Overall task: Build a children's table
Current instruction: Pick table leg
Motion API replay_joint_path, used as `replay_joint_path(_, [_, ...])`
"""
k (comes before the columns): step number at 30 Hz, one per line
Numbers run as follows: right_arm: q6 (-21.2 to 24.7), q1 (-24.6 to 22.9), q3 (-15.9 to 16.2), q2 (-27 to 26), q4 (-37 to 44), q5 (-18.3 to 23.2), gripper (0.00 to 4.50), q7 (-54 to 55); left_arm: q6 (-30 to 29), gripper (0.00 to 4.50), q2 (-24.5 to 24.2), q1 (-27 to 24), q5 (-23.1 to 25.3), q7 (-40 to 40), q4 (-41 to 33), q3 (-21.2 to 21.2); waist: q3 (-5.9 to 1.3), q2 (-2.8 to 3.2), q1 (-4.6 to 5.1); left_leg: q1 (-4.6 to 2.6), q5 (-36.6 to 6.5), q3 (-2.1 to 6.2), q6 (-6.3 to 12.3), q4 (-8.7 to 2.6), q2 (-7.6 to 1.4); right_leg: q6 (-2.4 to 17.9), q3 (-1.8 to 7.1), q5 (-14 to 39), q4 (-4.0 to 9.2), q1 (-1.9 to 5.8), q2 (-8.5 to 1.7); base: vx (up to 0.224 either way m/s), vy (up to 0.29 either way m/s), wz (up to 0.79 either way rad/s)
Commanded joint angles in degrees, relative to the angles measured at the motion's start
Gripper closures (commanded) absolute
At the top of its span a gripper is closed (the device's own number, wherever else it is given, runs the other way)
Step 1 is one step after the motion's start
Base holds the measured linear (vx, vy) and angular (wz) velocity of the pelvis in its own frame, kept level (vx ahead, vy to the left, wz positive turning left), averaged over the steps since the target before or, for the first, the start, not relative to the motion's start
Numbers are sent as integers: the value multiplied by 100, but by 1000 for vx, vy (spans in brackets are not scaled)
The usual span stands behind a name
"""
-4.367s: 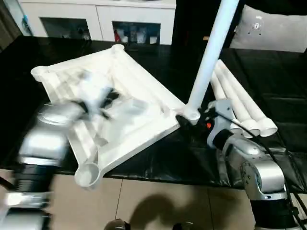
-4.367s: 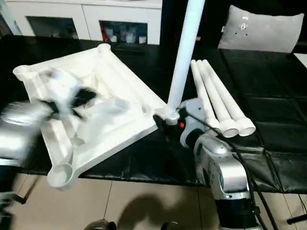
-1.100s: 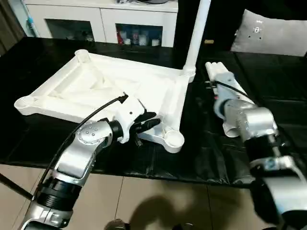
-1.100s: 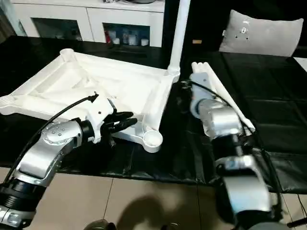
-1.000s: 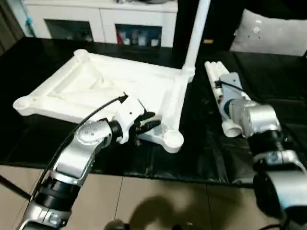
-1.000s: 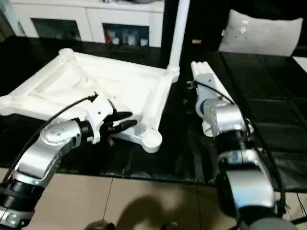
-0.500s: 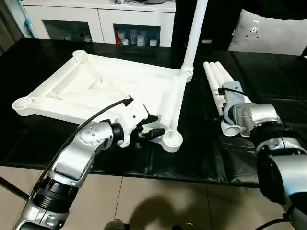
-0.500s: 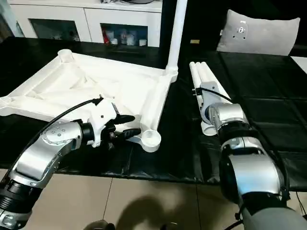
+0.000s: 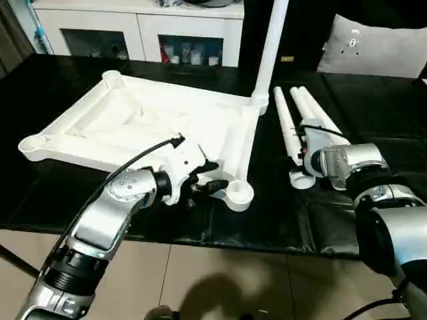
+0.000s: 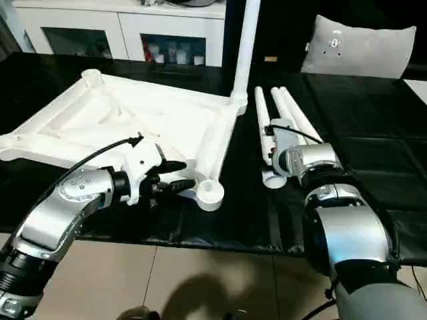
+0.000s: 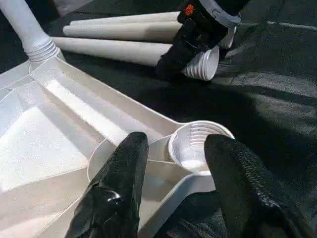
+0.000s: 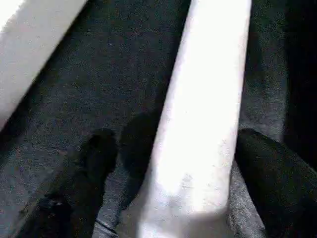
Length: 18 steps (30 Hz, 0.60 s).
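the right claw (image 12: 168, 163) straddles a loose leg (image 9: 288, 131), fingers spread along its length, not clenched; the left claw (image 11: 173, 168), half-spread, brackets the empty corner socket (image 9: 238, 193).

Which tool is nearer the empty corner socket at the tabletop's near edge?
Left. The left tool has its fingers on either side of the empty socket; the right tool sits across the black mat, straddling a loose leg.

The upright leg (image 9: 269, 50) runs off the top edge, and cabinet (image 9: 140, 27) contents are too small to tell.
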State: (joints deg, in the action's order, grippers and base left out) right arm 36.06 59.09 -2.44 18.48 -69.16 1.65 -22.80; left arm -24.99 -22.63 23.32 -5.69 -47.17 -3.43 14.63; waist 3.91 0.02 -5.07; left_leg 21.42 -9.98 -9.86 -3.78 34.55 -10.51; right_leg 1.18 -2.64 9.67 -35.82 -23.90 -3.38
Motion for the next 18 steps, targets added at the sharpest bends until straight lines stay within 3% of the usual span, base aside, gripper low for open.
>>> replay_joint_path(1, [15,122,54,-75,-96,-6,75,-244,-60,228,-53,103,27,-28,-111,89,-444,-19,-4,-52,-1255,30,-63,-347,-191,1201,208,1454,412,313,-392,0,0,0])
replay_joint_path(12, [59,64,82,-175,-193,-61,149,-391,-92,228,-79,81,23,-42,-174,117,-437,-34,16,-37,-1231,33,-74,-350,-188,1169,208,1553,416,315,-401,0,0,0])
replay_joint_path(18, [69,43,-92,-100,-268,33,175,-257,-84,228,-86,69,20,-16,-185,157,-438,-50,37,-42,-1214,29,-57,-345,-185,1143,208,1615,423,309,-400,0,0,0])
